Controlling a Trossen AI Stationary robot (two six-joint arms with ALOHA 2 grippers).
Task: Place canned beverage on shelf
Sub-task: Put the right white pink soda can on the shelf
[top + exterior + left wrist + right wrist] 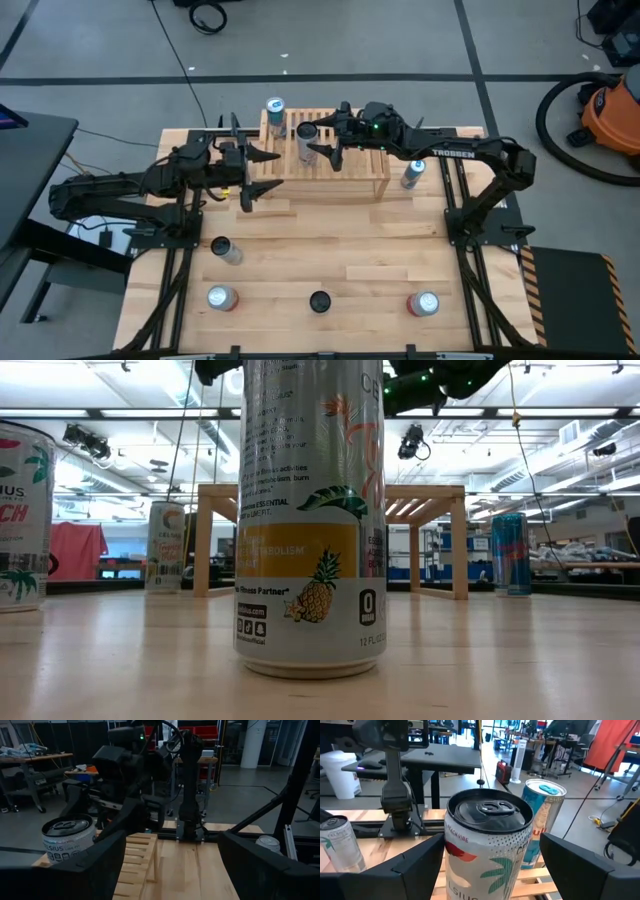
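Note:
The light wooden slat shelf stands at the table's far middle. A white can with a palm print stands upright on the shelf's top slats; it also shows in the high view. My right gripper is open, one finger on either side of this can, with narrow gaps showing in the right wrist view. A blue-topped can stands at the shelf's far left corner, on its top slats. My left gripper is open and empty, hovering at the shelf's left end.
One can stands on the table just right of the shelf. Other cans stand on the near half: one at the left and three along the near edge. The middle of the table between them is bare planks.

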